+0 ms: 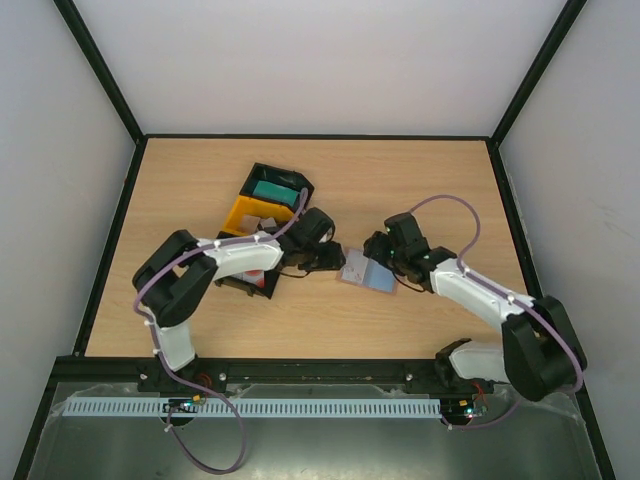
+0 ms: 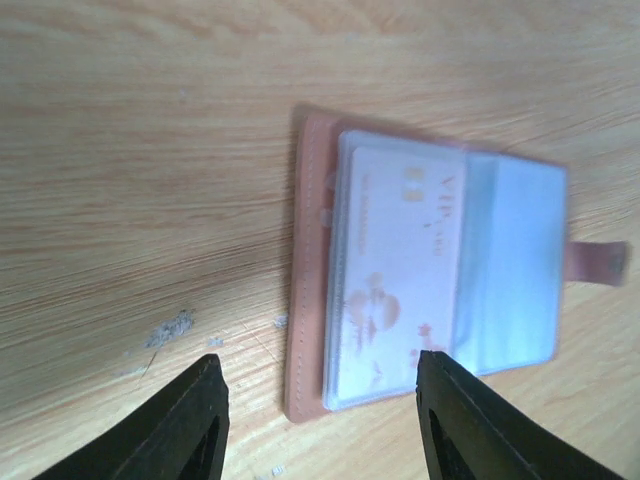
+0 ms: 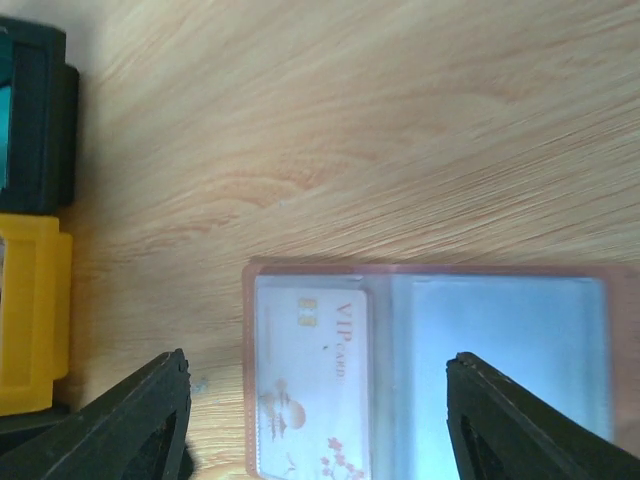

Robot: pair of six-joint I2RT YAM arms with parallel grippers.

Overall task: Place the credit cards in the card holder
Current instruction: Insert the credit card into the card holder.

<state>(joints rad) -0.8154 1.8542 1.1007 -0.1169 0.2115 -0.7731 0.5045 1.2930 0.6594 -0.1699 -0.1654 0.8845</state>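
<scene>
The card holder lies opened flat on the table, a pinkish-brown cover with clear sleeves. A pale pinkish-white credit card printed "VIP" sits inside its left sleeve; the other sleeve shows no card. My left gripper hovers at the holder's left end, open, its jaws straddling the cover's corner and holding nothing. From the right, my right gripper hangs over the holder, open wide with nothing between its fingers. A teal card lies in the black tray.
A black tray and a yellow tray with pale cards stand side by side behind the left arm, also seen as the black tray and yellow tray. Another dark tray is partly hidden under the left forearm.
</scene>
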